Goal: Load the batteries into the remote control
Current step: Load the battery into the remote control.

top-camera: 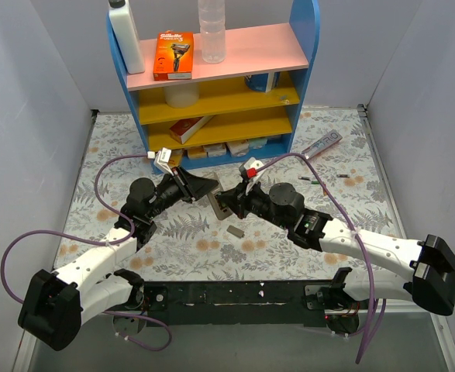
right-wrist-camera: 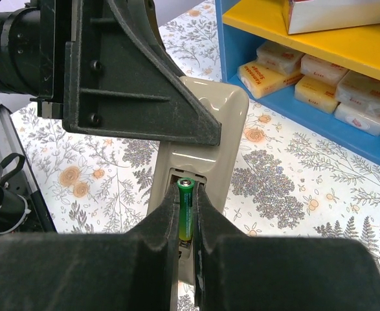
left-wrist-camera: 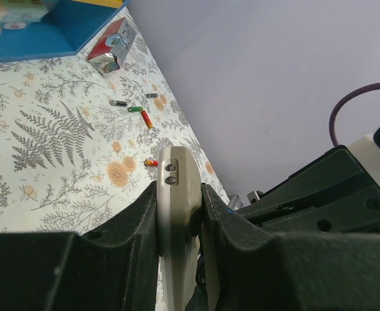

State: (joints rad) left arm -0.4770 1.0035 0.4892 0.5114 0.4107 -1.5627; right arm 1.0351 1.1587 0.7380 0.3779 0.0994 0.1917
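My left gripper (top-camera: 202,186) is shut on the remote control (top-camera: 215,204) and holds it edge-on well above the table. In the left wrist view its fingers (left-wrist-camera: 138,220) clamp the remote's front and back (left-wrist-camera: 177,201). In the right wrist view the remote (right-wrist-camera: 209,123) shows its grey back with the battery bay open. My right gripper (right-wrist-camera: 186,194) is shut on a green battery (right-wrist-camera: 186,208) whose top end sits inside the bay. Other batteries lie loose on the table: dark (left-wrist-camera: 118,103), green (left-wrist-camera: 134,109), red (left-wrist-camera: 146,119).
A small grey cover piece (top-camera: 234,229) lies on the cloth below the grippers. The blue shelf unit (top-camera: 211,93) stands just behind, with soap packs (right-wrist-camera: 332,81) on its bottom shelf. A silver-purple tube (top-camera: 322,144) lies at the right.
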